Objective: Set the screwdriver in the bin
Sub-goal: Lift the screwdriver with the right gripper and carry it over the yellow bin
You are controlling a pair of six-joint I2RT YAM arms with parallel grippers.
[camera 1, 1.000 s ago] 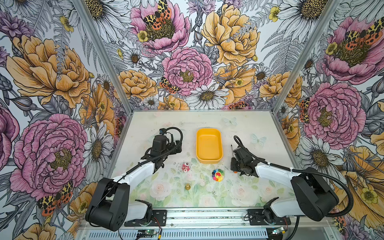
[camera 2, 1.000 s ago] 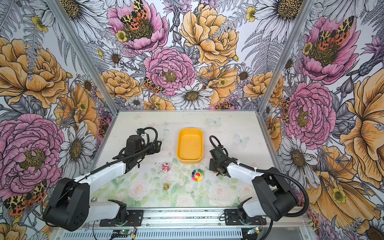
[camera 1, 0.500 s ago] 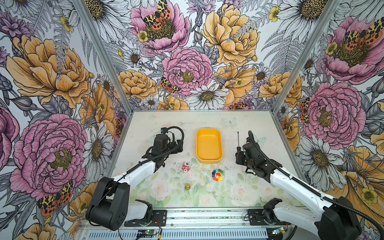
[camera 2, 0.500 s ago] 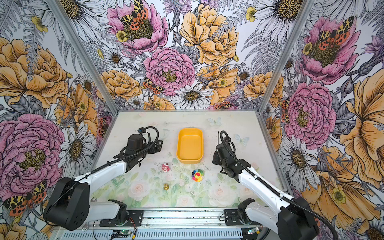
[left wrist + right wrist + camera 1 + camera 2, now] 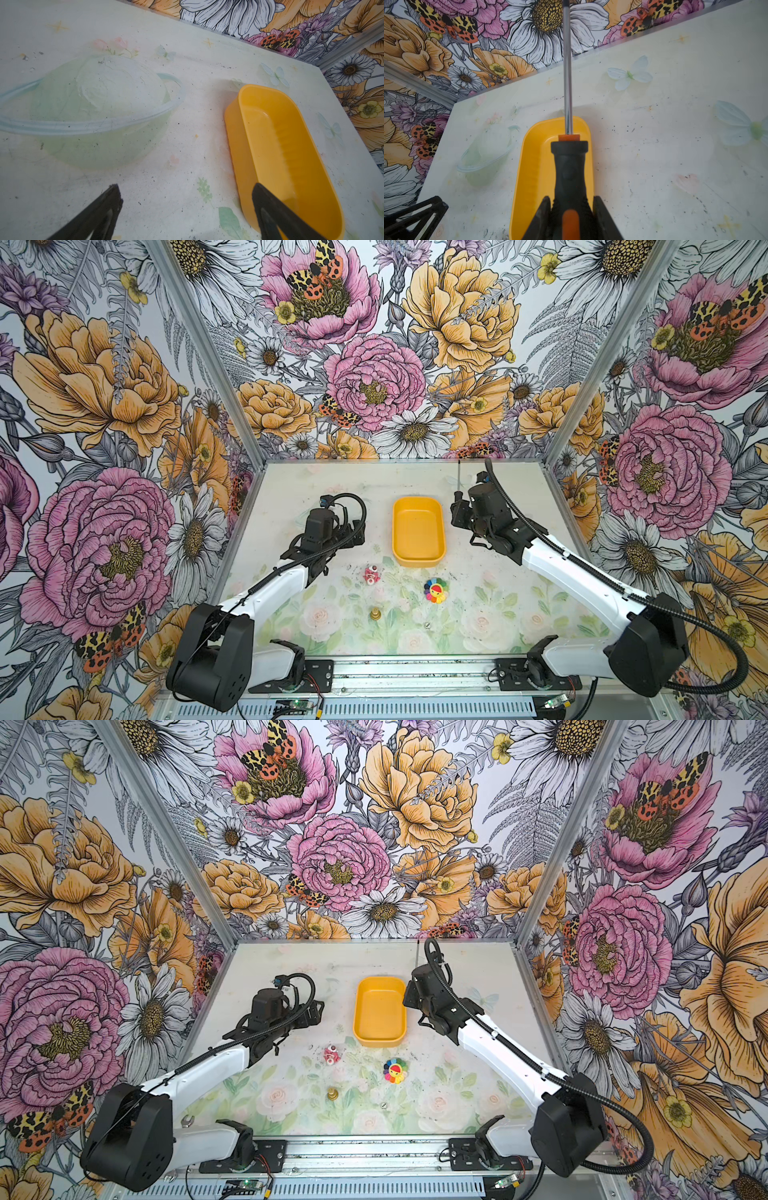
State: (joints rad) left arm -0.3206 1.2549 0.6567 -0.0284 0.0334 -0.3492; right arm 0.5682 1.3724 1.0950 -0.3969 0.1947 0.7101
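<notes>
Carrying now: right gripper [image 5: 569,200] pinching the screwdriver [image 5: 569,164] by its handle, close beside the bin [image 5: 417,533]. Next, I reckon: shift over the bin, lower, release.

Screwdriver [image 5: 569,162] shaft tip out of frame in the right wrist view

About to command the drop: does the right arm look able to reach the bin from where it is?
Probably yes. The right gripper, shut on the screwdriver, hangs just beside the bin; the bin lies empty, and the open left gripper sits off its other side.
</notes>
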